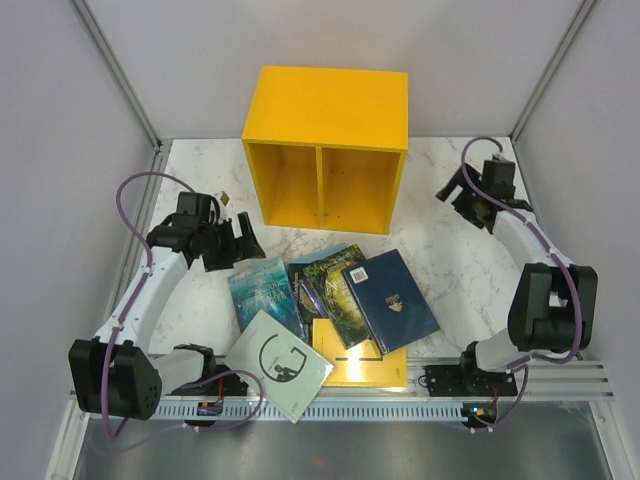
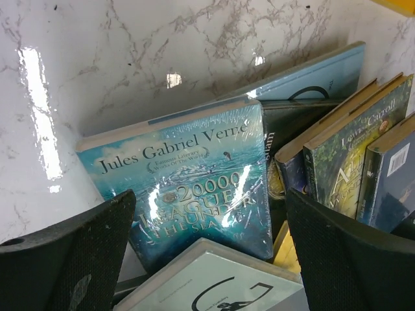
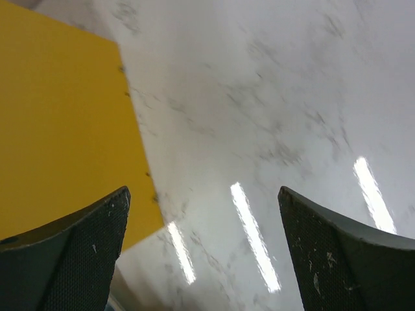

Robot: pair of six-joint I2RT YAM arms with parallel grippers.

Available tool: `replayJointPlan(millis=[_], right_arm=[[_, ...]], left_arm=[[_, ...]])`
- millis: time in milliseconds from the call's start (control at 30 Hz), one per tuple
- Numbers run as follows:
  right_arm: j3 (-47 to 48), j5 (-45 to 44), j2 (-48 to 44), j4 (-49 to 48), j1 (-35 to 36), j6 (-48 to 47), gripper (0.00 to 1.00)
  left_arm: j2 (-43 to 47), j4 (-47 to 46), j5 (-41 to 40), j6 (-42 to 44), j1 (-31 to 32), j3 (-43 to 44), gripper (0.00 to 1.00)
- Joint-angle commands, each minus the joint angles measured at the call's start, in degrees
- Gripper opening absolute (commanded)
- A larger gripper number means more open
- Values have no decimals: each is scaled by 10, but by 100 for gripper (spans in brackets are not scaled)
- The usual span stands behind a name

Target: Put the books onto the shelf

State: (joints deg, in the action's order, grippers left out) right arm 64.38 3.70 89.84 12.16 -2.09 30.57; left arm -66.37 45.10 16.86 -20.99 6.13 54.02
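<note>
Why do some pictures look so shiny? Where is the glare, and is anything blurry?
Top view: even light, sharp, only soft shadow inside the shelf. Left wrist view: bright streaks on the table and glare on the wrapped teal book, washing out part of its title. Right wrist view: more streaks on the table, everything soft and blurred.

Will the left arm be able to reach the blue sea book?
Probably yes: the open left hand sits right by the blue sea book, with only the pale book overlapping its near corner.
</note>
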Motion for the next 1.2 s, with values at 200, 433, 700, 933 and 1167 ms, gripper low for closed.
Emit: replayJointPlan(millis=[200,433,700,933,1167], right_arm=[[-148,163,-107,-14,-94,174,98],[-221,297,-174,-54,-101,194,98],[-350,358,-244,-111,-43,215,98],[-405,375,-263,-134,4,217,98],[-445,414,-283,-158,37,223,98]], left_arm=[[-16,-17,48,12,32,21,95],[-23,-33,72,10,49,7,95],[-44,-54,94,6,78,6,95],[-52,-62,101,4,82,8,94],[-50,-65,98,4,82,-1,94]])
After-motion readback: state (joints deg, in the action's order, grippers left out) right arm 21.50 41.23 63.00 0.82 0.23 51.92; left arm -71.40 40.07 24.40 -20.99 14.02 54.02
